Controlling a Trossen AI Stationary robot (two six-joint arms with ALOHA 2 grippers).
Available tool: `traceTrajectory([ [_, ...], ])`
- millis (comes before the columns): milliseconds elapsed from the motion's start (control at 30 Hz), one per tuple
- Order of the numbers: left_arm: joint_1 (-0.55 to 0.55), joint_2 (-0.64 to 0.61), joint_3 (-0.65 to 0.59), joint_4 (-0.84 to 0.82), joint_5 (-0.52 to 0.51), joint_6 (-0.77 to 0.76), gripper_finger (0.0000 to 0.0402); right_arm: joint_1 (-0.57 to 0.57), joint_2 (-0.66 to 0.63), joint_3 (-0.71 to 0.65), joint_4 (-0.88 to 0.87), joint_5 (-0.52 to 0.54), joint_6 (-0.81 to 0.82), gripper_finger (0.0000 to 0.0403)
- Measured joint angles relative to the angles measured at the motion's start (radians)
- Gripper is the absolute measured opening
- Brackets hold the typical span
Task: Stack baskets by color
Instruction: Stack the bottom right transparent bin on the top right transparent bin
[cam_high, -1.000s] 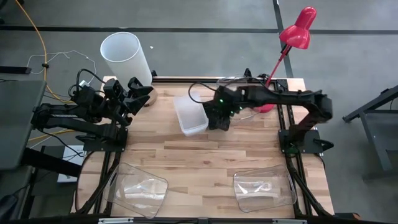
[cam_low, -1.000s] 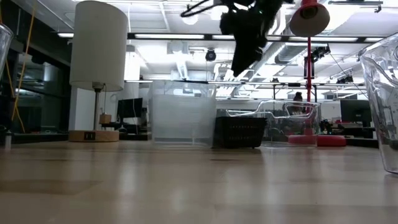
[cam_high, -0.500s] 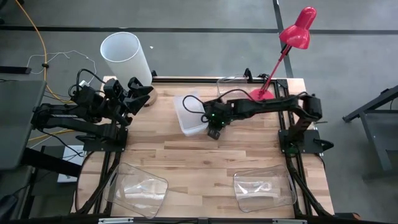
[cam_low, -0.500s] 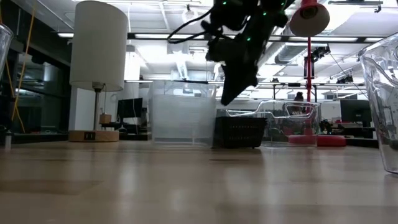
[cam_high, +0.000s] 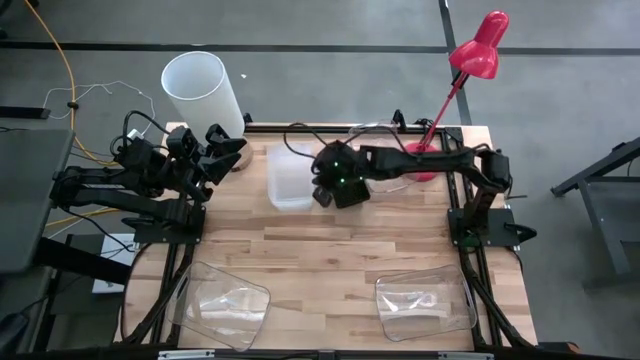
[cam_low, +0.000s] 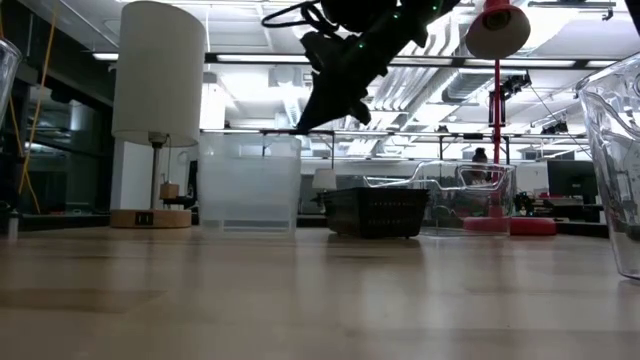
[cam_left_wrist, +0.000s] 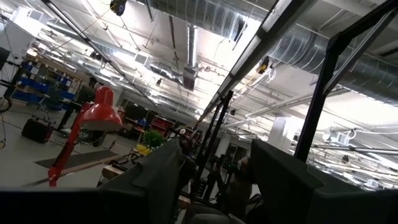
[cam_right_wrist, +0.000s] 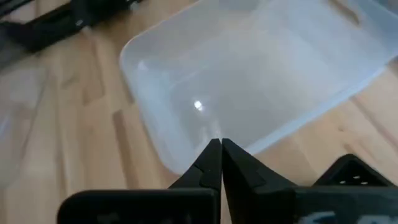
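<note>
Wooden planks are forming the counter (cam_high: 330, 250), with an open workshop hall showing behind it. Taking the frosted white bin (cam_high: 290, 176) as the landmark: it is now sitting further toward the left arm's side than it was a second ago, and in the low view a gap has opened between it and the black perforated basket (cam_low: 374, 211), which it was standing right against before. The right claw (cam_right_wrist: 221, 163) is hanging over the bin's rim on the side nearest the red lamp (cam_high: 470, 60); it was spread a second ago and is now pinched fully together. The right wrist view is showing the fingertips meeting at the rim, but whether the wall is caught between them cannot be told.

Judgement: the bin is being pushed or dragged clear of the black basket, a separating step before any stacking; no baskets are stacked yet.

Two clear tubs (cam_high: 228, 302) (cam_high: 425, 303) are resting on the counter's near edge, well apart from the white bin. Another clear tub (cam_low: 465, 198) is standing behind the black basket. The left claw (cam_high: 222, 142) is waiting with its fingers spread, empty, near the white lampshade (cam_high: 200, 88).

No brand, label or legible writing is appearing in any view.
</note>
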Motion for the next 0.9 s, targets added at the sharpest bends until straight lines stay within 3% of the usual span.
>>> traceTrajectory([
  [133, 0.0, 0.0, 0.0, -0.003, 0.0, 0.0, 0.0186, -0.008, -0.051, 0.007, -0.078, -0.092, -0.07, 0.0],
  [300, 0.0, 0.0, 0.0, -0.028, -0.021, 0.0, 0.0186, 0.022, -0.186, -0.005, -0.27, -0.048, -0.164, 0.0],
  [400, 0.0, 0.007, 0.0, -0.053, -0.036, -0.008, 0.0186, 0.042, -0.301, -0.086, -0.282, -0.034, -0.155, 0.0],
  [700, 0.0, 0.079, 0.0, -0.069, -0.043, -0.035, 0.0186, 0.108, -0.694, -0.518, 0.02, -0.02, 0.152, 0.0],
  [900, 0.0, 0.149, 0.0, -0.185, 0.004, -0.037, 0.0186, 0.126, -0.846, -0.68, 0.283, 0.008, 0.3, 0.0],
])
